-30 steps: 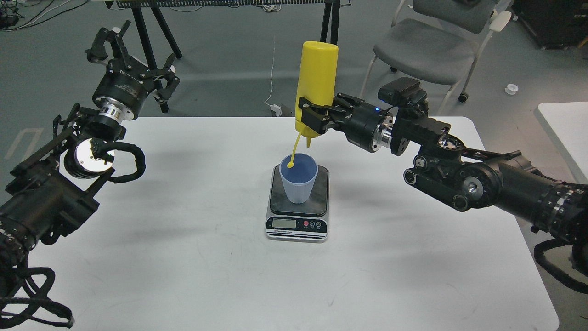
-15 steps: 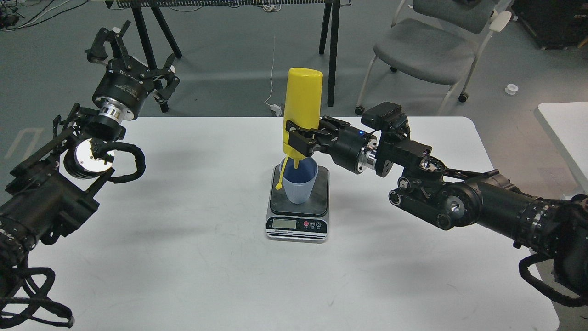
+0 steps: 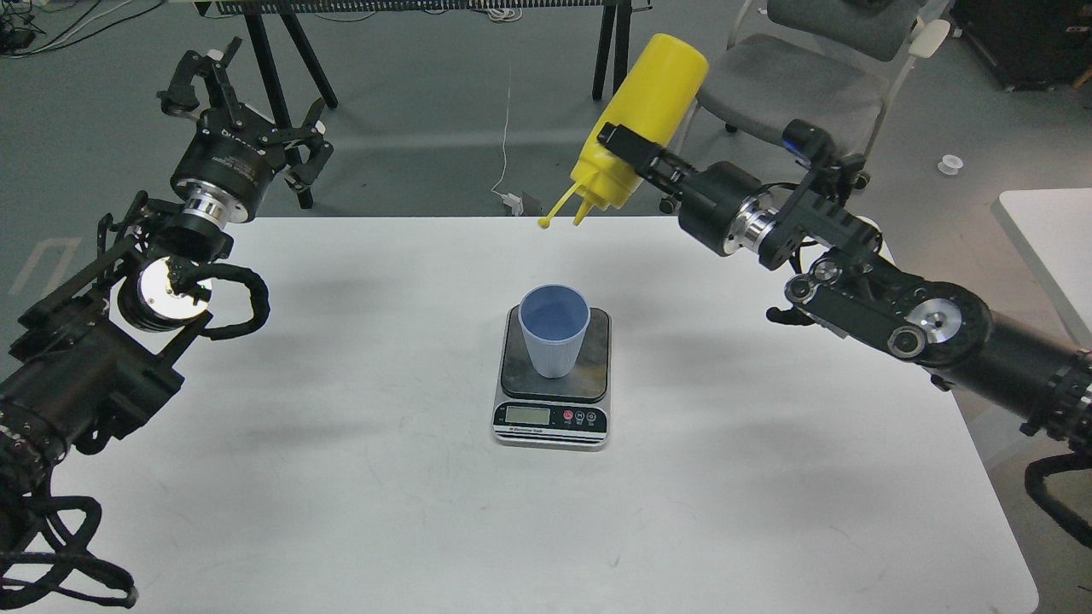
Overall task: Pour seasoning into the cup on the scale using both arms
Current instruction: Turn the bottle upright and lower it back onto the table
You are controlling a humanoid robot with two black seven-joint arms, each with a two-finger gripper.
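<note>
The light blue cup (image 3: 554, 331) stands upright on the dark platform of the scale (image 3: 553, 416) in the middle of the white table. My right gripper (image 3: 627, 149) is shut on the yellow seasoning bottle (image 3: 641, 115). It holds the bottle tilted, nozzle down and to the left, high above and behind the cup. The small cap (image 3: 543, 224) hangs on its tether beside the nozzle. My left gripper (image 3: 243, 111) is open and empty, raised past the table's far left corner.
The white table (image 3: 341, 477) spreads around the scale. A grey chair (image 3: 810, 85) stands behind my right arm. Black stand legs (image 3: 281, 60) are behind my left gripper. Another white table edge (image 3: 1049, 239) is at the far right.
My right gripper has lifted the bottle up and back to the right, away from the cup's mouth, and tilted it more sideways. My left arm has not moved.
</note>
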